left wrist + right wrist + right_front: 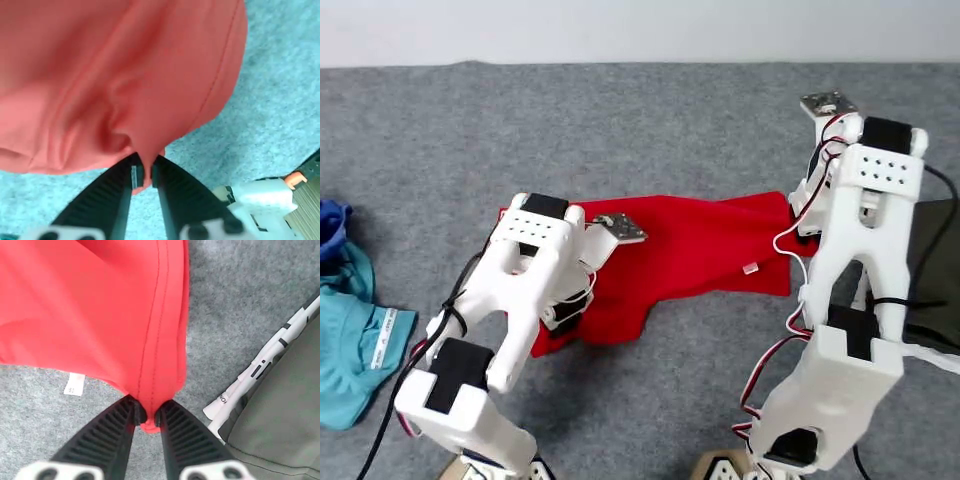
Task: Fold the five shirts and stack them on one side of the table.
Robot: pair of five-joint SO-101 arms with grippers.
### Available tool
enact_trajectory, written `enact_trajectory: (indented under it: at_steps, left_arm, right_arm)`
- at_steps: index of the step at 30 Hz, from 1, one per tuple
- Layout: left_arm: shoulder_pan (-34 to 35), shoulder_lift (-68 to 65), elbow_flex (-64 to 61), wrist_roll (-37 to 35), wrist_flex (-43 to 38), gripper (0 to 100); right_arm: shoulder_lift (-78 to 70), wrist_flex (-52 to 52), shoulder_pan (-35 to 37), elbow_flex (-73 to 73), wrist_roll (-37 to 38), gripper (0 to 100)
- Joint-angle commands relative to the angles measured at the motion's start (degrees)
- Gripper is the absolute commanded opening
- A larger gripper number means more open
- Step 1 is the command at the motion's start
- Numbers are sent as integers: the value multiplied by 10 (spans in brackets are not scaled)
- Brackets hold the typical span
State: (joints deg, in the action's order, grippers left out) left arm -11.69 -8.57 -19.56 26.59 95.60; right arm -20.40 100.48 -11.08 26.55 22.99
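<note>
A red shirt [700, 250] lies stretched across the middle of the grey table between the two arms. My left gripper [144, 176] is shut on a bunched fold of the red shirt [115, 75] at its left end. My right gripper [147, 417] is shut on the hemmed corner of the red shirt [90, 305] at its right end, close to a small white tag [75, 385]. In the high view the left arm [520, 290] covers the shirt's left part and the right arm [855, 250] stands over its right edge.
A teal shirt [355, 340] with a blue garment [332, 225] above it lies at the table's left edge. A dark olive shirt [935, 270] lies at the right edge, with white print [260, 370] in the right wrist view. Bare grey felt [620, 130] lies behind.
</note>
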Motion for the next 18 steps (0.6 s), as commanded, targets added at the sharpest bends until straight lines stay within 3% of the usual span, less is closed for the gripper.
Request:
enact_trajectory:
  at_steps: [1, 8, 18]
  left_arm:
    - [-8, -14, 2, -6, -2, 32]
    - [-12, -46, 0, -6, -25, 33]
    - [-9, -45, 23, -6, 9, 36]
  right_arm:
    - [8, 25, 3, 12, 5, 10]
    - [8, 25, 3, 12, 5, 10]
    - [8, 25, 6, 12, 5, 10]
